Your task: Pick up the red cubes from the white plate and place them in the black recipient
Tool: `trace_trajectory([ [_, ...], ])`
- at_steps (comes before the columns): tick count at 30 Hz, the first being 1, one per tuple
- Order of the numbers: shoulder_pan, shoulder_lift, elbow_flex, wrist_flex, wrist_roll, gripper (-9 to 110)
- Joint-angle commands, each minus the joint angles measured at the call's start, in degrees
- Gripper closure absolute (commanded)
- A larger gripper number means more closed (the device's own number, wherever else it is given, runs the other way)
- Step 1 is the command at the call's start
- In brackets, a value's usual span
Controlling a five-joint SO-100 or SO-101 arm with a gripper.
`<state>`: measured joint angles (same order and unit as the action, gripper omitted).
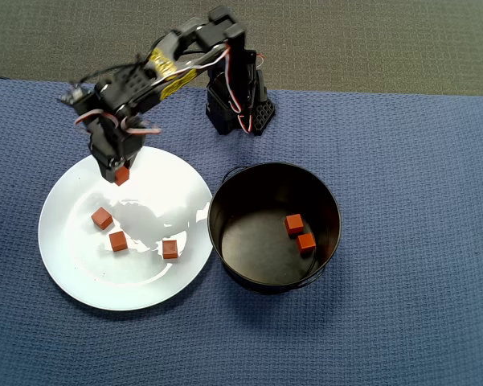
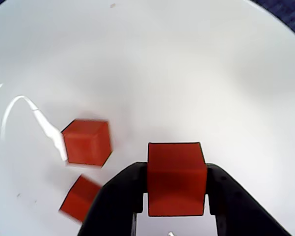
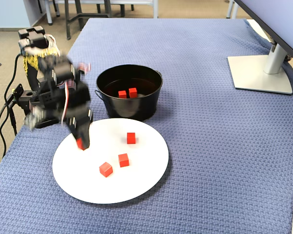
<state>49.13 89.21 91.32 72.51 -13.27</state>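
Observation:
My gripper (image 1: 120,172) is shut on one red cube (image 2: 176,179), pinched between both black fingers, over the upper left part of the white plate (image 1: 80,265). The fixed view shows the gripper (image 3: 81,143) blurred, low over the plate (image 3: 136,180). Three more red cubes lie loose on the plate (image 1: 102,218) (image 1: 118,240) (image 1: 170,249); two of them show in the wrist view (image 2: 87,141) (image 2: 81,198). The black recipient (image 1: 253,249) stands right of the plate, touching its rim, with two red cubes inside (image 1: 294,223) (image 1: 306,242).
Everything rests on a blue woven cloth (image 1: 418,305). The arm's base (image 1: 237,104) stands behind the plate and pot. In the fixed view a monitor stand (image 3: 261,73) sits at the far right, and cables hang off the table's left edge (image 3: 5,117).

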Motion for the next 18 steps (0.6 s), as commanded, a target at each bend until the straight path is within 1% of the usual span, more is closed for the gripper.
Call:
trace_trajectory([
  [1, -6.77, 11.25, -10.81, 7.38, 5.10, 102],
  [4, -13.62, 16.79, -14.24, 8.17, 9.84, 102],
  [8, -26.54, 21.18, -15.47, 7.12, 14.41, 102],
  [14, -50.54, 26.19, -4.57, 4.13, 16.44, 101],
  [15, -54.05, 26.89, -2.55, 3.34, 15.82, 92],
  [16, -56.95, 27.25, -1.05, 3.08, 14.50, 80],
  [17, -58.71, 27.33, -0.35, 3.08, 13.45, 74],
  [18, -58.71, 27.42, -0.26, 3.25, 12.74, 72],
])
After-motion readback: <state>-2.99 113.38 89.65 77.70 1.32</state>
